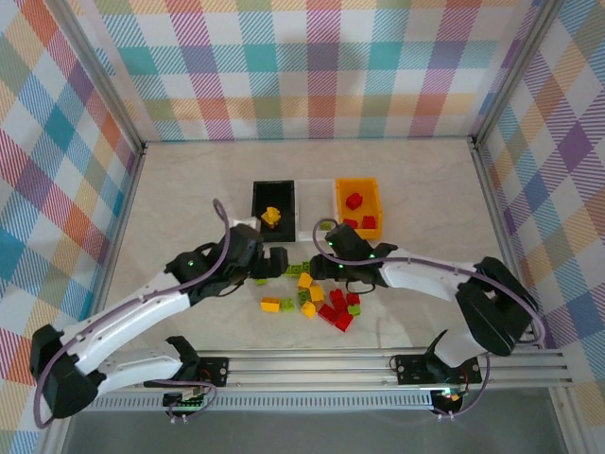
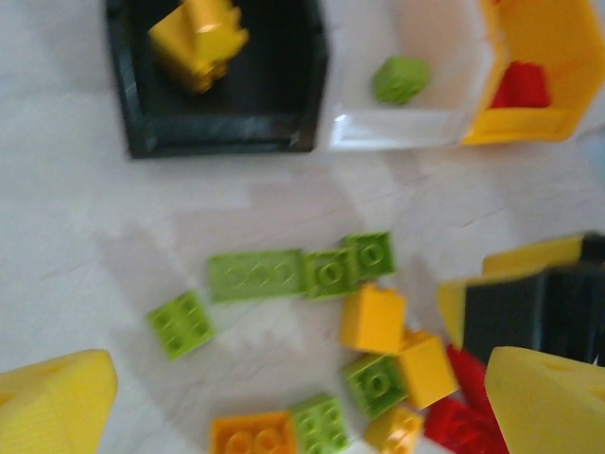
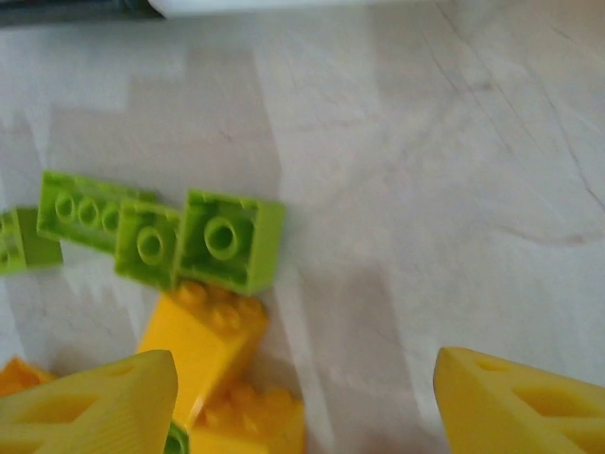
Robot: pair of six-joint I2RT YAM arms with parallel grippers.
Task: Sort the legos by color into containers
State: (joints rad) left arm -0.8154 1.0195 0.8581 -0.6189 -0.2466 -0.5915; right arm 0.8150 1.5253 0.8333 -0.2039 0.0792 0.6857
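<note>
The legos lie in a loose pile point(image 1: 312, 298) of lime green, yellow-orange and red bricks on the table between the arms. Behind it stand the black bin point(image 1: 257, 203) holding two yellow bricks point(image 1: 272, 218), the white bin point(image 2: 397, 132) holding a green brick point(image 2: 399, 78), and the orange bin point(image 1: 376, 200) holding red bricks point(image 1: 354, 200). My left gripper point(image 1: 274, 262) hovers open at the pile's left edge, with green bricks point(image 2: 255, 274) ahead of its fingers point(image 2: 52, 402). My right gripper point(image 1: 329, 270) is open over the pile's top, near a green brick point(image 3: 232, 236) and a yellow brick point(image 3: 203, 326).
The two grippers are close together over the pile; the right one's finger point(image 2: 529, 303) shows at the right in the left wrist view. Bare tabletop point(image 1: 189, 189) lies left of the bins. Checked walls enclose the table on three sides.
</note>
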